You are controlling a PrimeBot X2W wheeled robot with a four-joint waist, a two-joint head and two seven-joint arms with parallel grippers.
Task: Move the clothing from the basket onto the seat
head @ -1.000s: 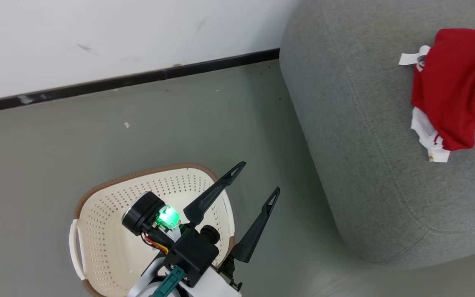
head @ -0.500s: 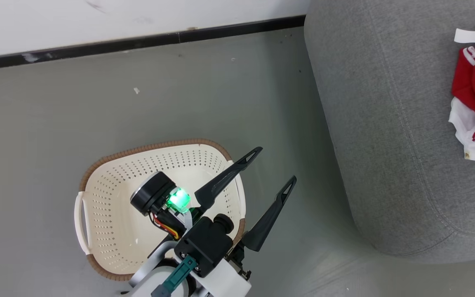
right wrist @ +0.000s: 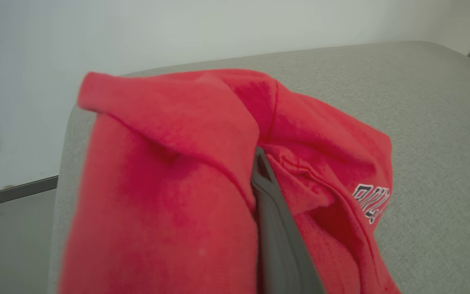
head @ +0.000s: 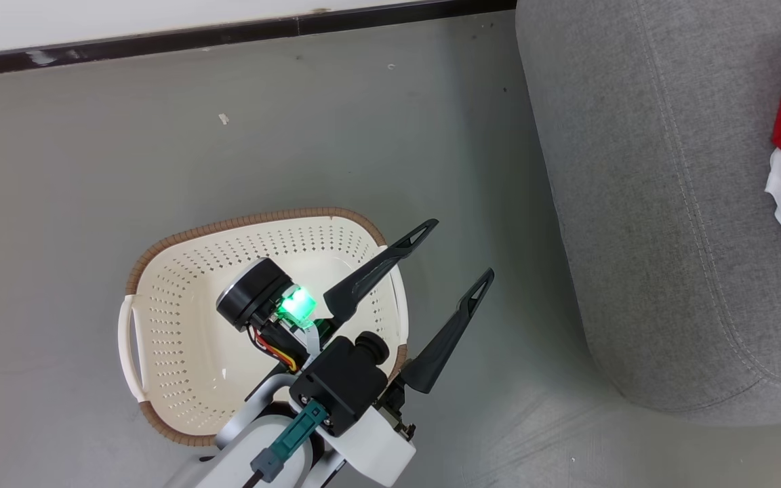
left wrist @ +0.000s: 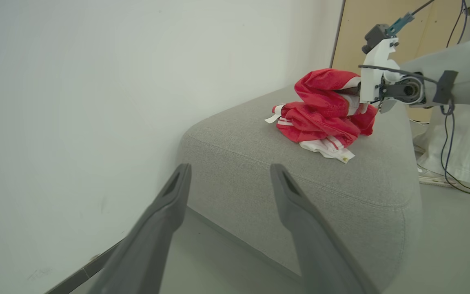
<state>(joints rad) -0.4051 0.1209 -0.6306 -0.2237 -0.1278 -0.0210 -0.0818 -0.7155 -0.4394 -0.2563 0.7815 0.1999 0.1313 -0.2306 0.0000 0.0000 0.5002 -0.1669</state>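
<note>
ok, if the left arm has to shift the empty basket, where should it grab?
Probably the white side handle of the basket: a thin bar standing off the perforated wall, facing up and unobstructed. Come straight down from above, jaws wide, one inside the gap, one outside.

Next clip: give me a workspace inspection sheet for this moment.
Surface: grey floor, bare apart from one scrap.
Job's things: basket on the floor, no clothing seen inside; red jersey bunched above a second red garment lying on the seat.
Clutter: white scrap on the floor; pale cloth beyond the seat.
Grippers: left gripper open, empty; right gripper shut on the red jersey.
Cables: black cables hanging beyond the seat.
Surroundings: white wall, black skirting.
</note>
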